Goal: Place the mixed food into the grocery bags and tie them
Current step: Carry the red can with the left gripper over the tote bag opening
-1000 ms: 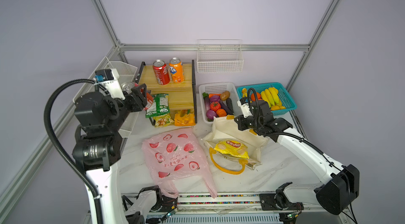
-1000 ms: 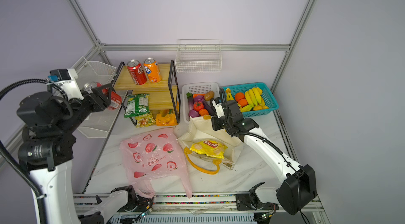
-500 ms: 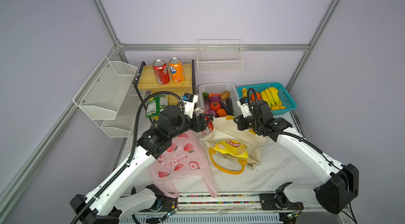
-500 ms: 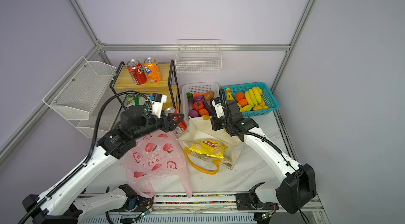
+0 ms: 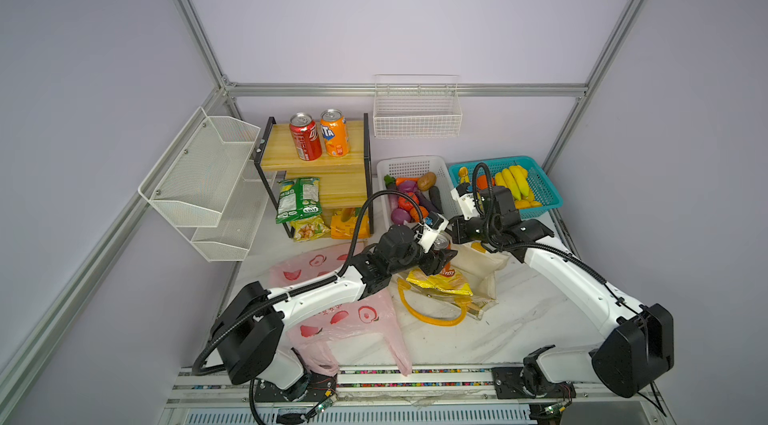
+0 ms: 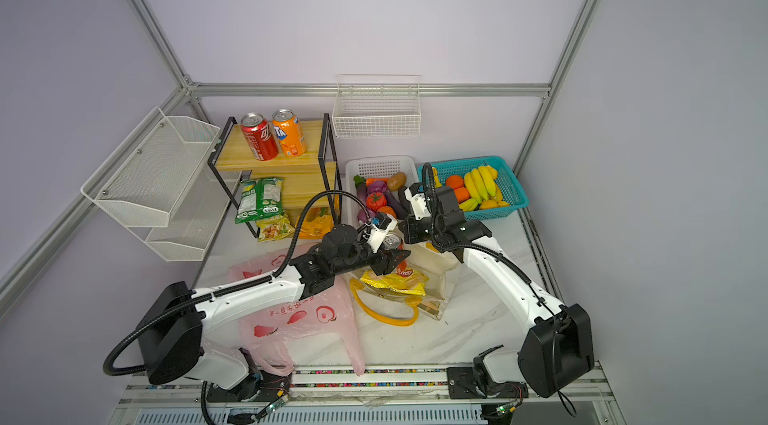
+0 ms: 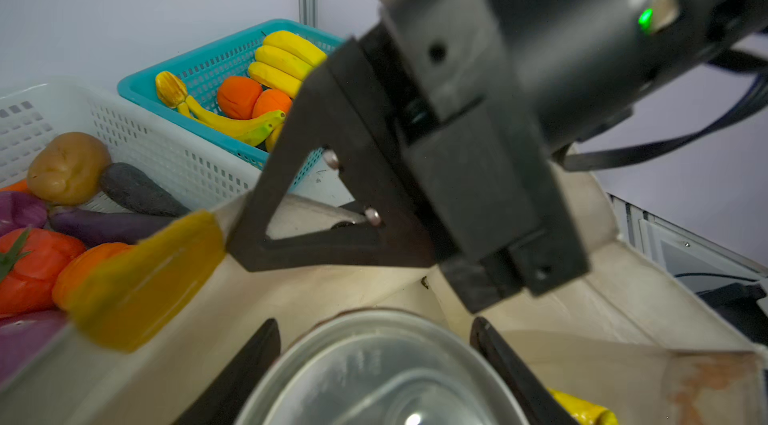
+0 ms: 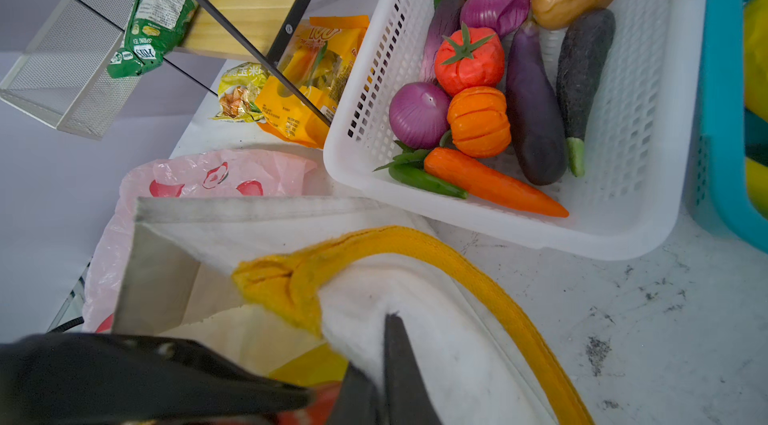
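In both top views my left fingers (image 5: 441, 256) are gripping a can (image 5: 439, 241) upright, silver top up, over the open mouth of the tote (image 5: 488, 273). The can is hanging just above the packet (image 5: 440, 281), which is lying in that mouth. My right fingers (image 5: 457, 234) are clamping shut on the tote's far rim, just beside the can (image 6: 392, 241). The pink bag (image 5: 361, 315) is lying flat on the counter (image 5: 519, 331) left of the tote, partly under my left arm. Another red can (image 5: 305, 142) is standing on the shelf (image 5: 332, 161). In the left wrist view the can's top (image 7: 374, 373) is sitting between my two left fingers (image 7: 249, 369), one pressing each side. Beyond it my right fingers (image 7: 249, 254) are pinching the cream rim next to the yellow handle (image 7: 145, 277). In the right wrist view my right fingers (image 8: 395, 373) are closing on the tote's cloth (image 8: 415, 319) beside the handle (image 8: 457, 261), with a bit of the red can (image 8: 311, 410) and the yellow packet (image 8: 307, 369) showing below. The tomato (image 8: 469, 57), pumpkin (image 8: 478, 121), onion (image 8: 419, 113) and eggplant (image 8: 534, 111) are lying together in the white basket (image 8: 498, 236).
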You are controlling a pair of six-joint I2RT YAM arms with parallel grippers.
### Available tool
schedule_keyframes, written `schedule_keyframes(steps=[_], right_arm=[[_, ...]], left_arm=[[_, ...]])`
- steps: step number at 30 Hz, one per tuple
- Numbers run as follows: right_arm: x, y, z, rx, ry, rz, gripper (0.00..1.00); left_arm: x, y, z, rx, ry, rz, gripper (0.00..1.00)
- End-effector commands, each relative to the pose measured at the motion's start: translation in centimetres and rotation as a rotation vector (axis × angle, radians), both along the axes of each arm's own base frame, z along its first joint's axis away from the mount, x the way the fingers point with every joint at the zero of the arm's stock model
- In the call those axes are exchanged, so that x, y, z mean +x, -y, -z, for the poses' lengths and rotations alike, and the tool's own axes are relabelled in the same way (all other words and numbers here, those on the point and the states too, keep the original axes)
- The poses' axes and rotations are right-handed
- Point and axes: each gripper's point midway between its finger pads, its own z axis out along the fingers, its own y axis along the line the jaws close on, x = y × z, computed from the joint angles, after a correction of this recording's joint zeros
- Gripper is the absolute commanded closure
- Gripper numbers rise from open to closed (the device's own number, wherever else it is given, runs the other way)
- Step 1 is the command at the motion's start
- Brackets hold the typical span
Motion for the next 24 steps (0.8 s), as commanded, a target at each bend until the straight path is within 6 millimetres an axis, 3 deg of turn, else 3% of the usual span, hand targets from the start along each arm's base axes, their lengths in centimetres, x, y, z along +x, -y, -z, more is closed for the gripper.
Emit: schedule_keyframes(steps=[1,10,17,24], right_arm=[[1.2,-0.8,-2.0,0.081,0.027,-0.019,0.95],[2.6,-0.2,-2.0,0.128,-0.006,0.012,0.95],[2.9,-0.2,-1.7,0.123,-0.009,0.009,0.95],[3.2,-0.1,-1.0,0.110,-0.021,0.019,0.95]], left_arm=[[-1.8,2.6,-4.7,-0.164,0.229,0.137,0.70],[-4.6,6.2,-1.3,-0.169,0.234,0.294,0.70],[-6.0,7.9,1.4,-0.086,0.229,0.443,0.68],[-4.2,8.9,2.1,-0.051,0.299,0.409,0.67]])
